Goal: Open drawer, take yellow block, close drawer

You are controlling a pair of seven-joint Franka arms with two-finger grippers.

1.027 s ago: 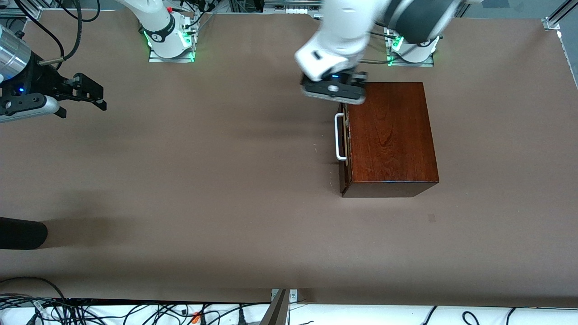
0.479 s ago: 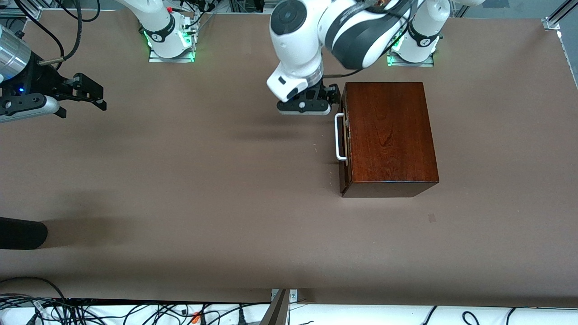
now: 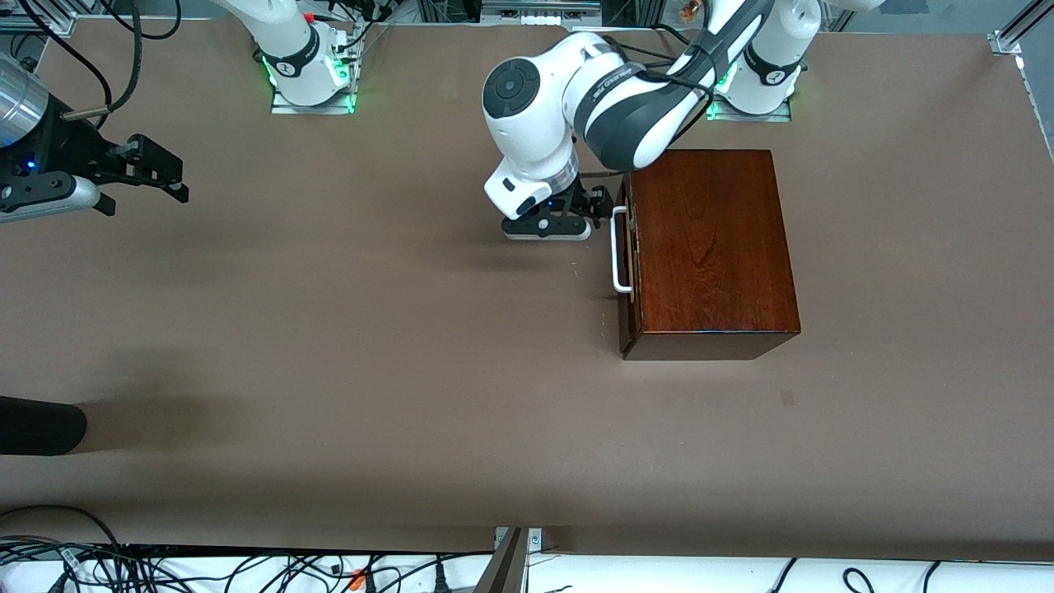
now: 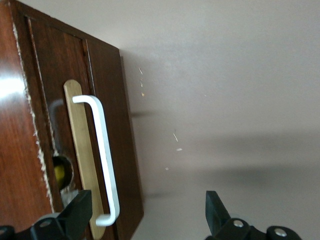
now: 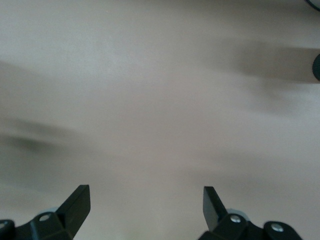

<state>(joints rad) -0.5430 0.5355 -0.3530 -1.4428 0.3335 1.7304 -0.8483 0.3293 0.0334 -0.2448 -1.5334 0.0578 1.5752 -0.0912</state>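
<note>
The drawer (image 3: 625,263) sits shut in the glossy mahogany box (image 3: 708,247), its white bar handle (image 3: 617,251) facing the right arm's end of the table. My left gripper (image 3: 580,212) hangs low and open in front of the drawer, at the handle's end farther from the front camera. In the left wrist view the handle (image 4: 102,155) ends between the spread fingers (image 4: 77,212) without touching them. The left gripper (image 4: 147,212) holds nothing. The yellow block shows through a gap in the drawer front near the handle. My right gripper (image 3: 169,175) waits open over the table at the right arm's end, also shown as right gripper (image 5: 145,205).
Brown table (image 3: 370,329) spreads in front of the drawer toward the right arm's end. A dark rounded object (image 3: 41,424) pokes in at the table's edge near the right arm's end. Cables (image 3: 165,568) lie past the table's near edge.
My left arm has swung off the box's farther corner and come down in front of the drawer beside the handle. The right gripper has barely shifted.
</note>
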